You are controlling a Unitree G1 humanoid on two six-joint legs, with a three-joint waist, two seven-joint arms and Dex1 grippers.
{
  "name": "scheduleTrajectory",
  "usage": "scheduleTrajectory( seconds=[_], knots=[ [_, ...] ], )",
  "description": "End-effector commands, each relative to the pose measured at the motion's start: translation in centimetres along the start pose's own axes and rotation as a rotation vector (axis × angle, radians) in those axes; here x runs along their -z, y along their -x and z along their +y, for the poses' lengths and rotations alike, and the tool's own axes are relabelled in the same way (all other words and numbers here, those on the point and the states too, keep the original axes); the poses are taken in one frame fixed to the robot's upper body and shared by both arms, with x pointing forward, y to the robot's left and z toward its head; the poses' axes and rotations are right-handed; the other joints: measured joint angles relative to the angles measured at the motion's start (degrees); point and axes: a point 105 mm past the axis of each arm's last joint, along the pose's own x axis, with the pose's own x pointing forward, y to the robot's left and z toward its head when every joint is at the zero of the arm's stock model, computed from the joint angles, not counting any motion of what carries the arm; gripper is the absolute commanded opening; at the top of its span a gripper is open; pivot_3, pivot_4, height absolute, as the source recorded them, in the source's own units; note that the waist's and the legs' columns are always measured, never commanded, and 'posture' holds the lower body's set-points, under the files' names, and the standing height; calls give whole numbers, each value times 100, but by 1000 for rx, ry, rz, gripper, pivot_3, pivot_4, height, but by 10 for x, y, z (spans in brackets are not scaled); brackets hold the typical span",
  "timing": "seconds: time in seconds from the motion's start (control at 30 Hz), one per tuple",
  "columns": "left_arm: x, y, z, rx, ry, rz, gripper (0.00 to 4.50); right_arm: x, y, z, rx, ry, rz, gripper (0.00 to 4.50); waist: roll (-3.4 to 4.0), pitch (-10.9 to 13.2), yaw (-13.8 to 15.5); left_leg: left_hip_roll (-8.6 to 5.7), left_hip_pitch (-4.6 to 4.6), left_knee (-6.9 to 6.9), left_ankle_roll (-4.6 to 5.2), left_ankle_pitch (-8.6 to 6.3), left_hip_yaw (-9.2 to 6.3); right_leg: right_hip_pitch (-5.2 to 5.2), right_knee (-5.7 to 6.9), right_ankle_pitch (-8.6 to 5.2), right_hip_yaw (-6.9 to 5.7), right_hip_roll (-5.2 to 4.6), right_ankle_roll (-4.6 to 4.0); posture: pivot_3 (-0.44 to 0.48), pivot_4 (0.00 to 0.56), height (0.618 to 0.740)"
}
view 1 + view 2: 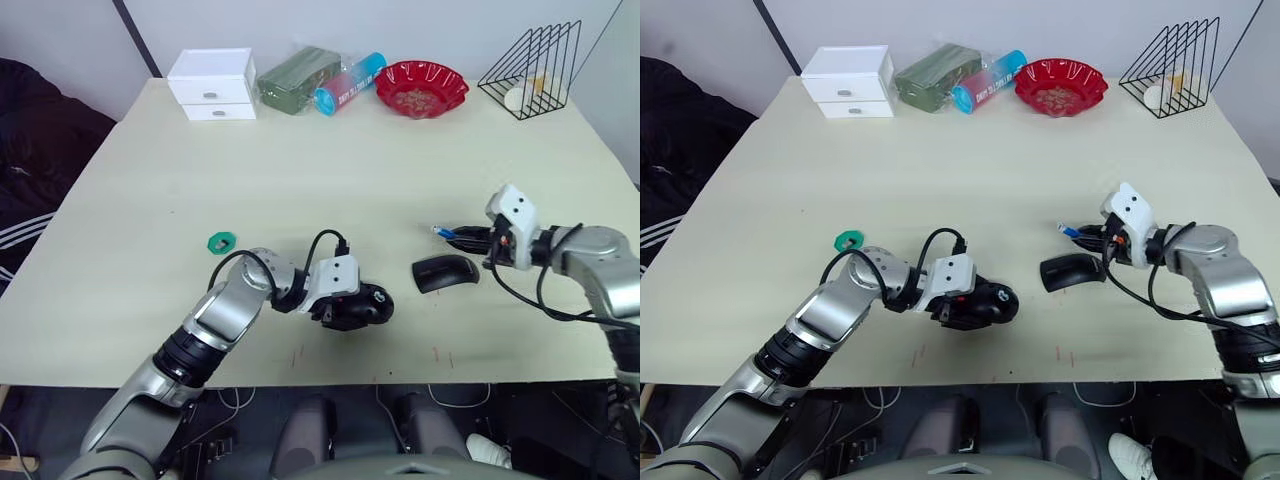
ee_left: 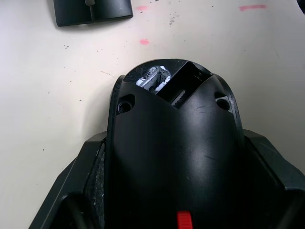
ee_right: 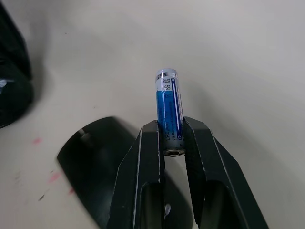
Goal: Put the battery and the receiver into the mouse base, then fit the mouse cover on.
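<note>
Battery (image 3: 169, 112) in R tool (image 3: 171, 138), cover (image 1: 445, 272) below

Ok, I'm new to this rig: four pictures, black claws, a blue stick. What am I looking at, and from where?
Two pictures come from the robot's head, looking down at a table; two come from cameras on its wrists. The left gripper is shut on the mouse base, whose open compartment shows in the left wrist view. The right gripper is shut on the battery. The mouse cover lies on the table between the arms. A small green ring lies to the left.
</note>
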Motion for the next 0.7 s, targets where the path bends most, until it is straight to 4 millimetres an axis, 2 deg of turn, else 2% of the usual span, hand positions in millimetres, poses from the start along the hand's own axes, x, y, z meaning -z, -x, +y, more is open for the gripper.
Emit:
scheduleTrajectory(
  seconds=[0.03,0.23,0.43,0.7],
  knots=[
    [17,-6,-9,41,51,58,2970,-21,13,11,-19,29,-35,66,0,0,-12,0,0,0,0,0,-1,0,0,0,0,0,0,0,150,740],
    [17,-5,-8,40,46,61,2970,-24,23,38,-80,14,-2,66,-2,1,1,0,-9,0,0,0,-14,0,-7,-1,-13,1,-1,0,150,740],
    [18,-4,-5,43,43,66,2970,-18,26,66,-134,11,113,66,-3,1,-3,-1,-9,0,0,0,-20,1,-4,-1,-17,0,-2,0,150,740],
    [16,-7,-4,43,41,57,2970,-17,23,83,-149,-21,226,66,-5,1,-3,-1,-10,0,0,0,-25,2,-5,-2,-21,-1,-2,0,150,740]
  ],
)
